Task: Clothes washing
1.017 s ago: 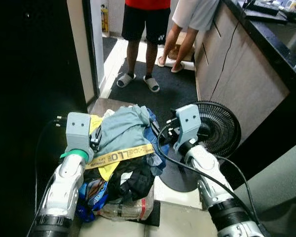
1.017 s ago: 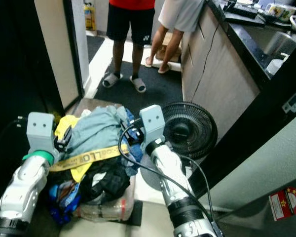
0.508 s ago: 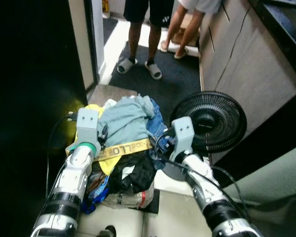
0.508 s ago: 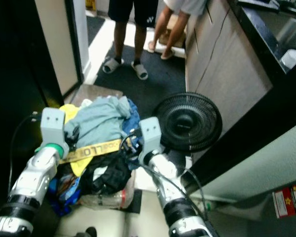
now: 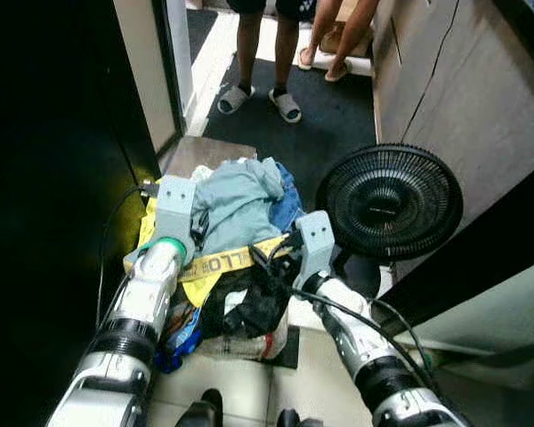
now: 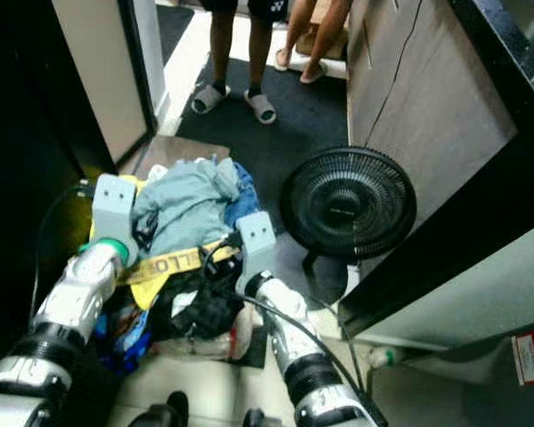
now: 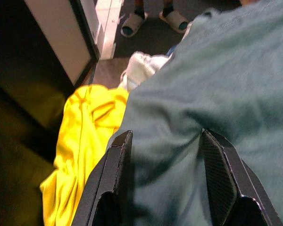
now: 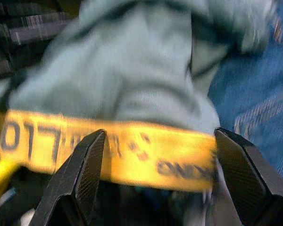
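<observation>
A heap of clothes fills a clear basket [image 5: 249, 342] on the floor. On top lies a grey-green shirt [image 5: 236, 200], with a yellow lettered strap [image 5: 227, 261] across its front, blue denim [image 5: 287, 205], a yellow garment [image 7: 80, 141] and black cloth [image 5: 249, 307]. My left gripper [image 7: 165, 141] is open at the pile's left side, its fingers [image 7: 115, 165] pressed into the grey-green shirt. Also open, my right gripper [image 8: 160, 141] hangs from the pile's right side, fingers [image 8: 85, 174] spread just over the yellow strap [image 8: 113, 150].
A black floor fan [image 5: 390, 200] stands close to the right of the basket. Two people in sandals [image 5: 254, 93] stand on the dark mat ahead. A wooden cabinet [image 5: 463, 80] runs along the right, and a door frame [image 5: 142, 71] with dark space is on the left.
The camera has tilted down and come closer. My right gripper has moved left from beside the fan to the yellow strap. My left gripper stays at the pile's left side.
</observation>
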